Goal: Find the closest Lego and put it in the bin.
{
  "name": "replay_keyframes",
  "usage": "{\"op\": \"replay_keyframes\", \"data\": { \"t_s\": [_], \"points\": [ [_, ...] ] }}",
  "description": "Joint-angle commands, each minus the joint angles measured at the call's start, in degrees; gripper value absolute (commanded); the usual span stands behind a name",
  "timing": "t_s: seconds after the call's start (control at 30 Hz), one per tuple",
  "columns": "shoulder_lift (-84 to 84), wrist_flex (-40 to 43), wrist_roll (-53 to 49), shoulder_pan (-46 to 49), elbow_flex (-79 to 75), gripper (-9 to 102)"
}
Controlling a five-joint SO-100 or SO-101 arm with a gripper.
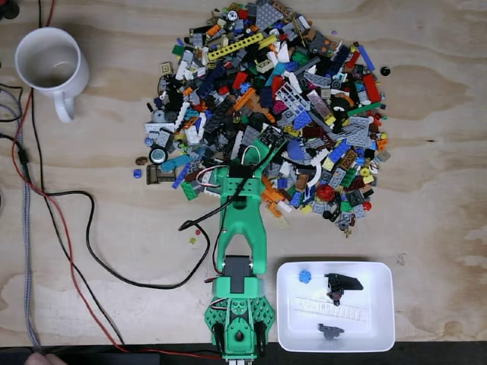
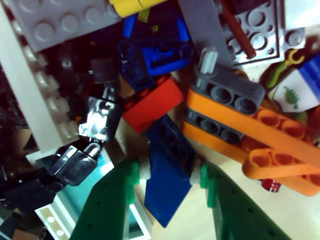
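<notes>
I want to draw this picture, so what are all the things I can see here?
White ceramic mug: one, white, top left of the wooden table in the fixed view.
Heap of mixed Lego pieces: too many to count, many colours, top middle.
White plastic bin: one, white, bottom right; it holds a few pieces, blue, black and white.
Cables: several, black and red, left side.
Dark blue sloped Lego brick: one, dark blue, between the gripper's fingers in the wrist view.
Orange Lego beams: three, orange, right of it.
Green robot arm: one, green, bottom middle.
Gripper: one, green, closed around the blue brick.
</notes>
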Motion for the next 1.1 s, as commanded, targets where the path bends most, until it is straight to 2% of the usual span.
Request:
{"op": "replay_keyframes", "data": {
  "t_s": [0.0,0.23,0.53,0.77,0.8,0.9,1.07],
  "points": [
    [-0.09,-0.18,-0.44,-0.53,-2.11,5],
    [4.39,2.81,-1.93,0.53,-2.81,1],
    [21.71,11.60,-8.09,0.79,0.26,1],
    [25.05,12.57,-8.70,0.00,2.29,1],
    [25.05,12.57,-8.70,-0.35,2.64,1],
    [24.70,11.43,-8.35,-1.67,4.92,13],
    [21.97,10.46,-10.28,-1.49,5.71,19]
  ]
}}
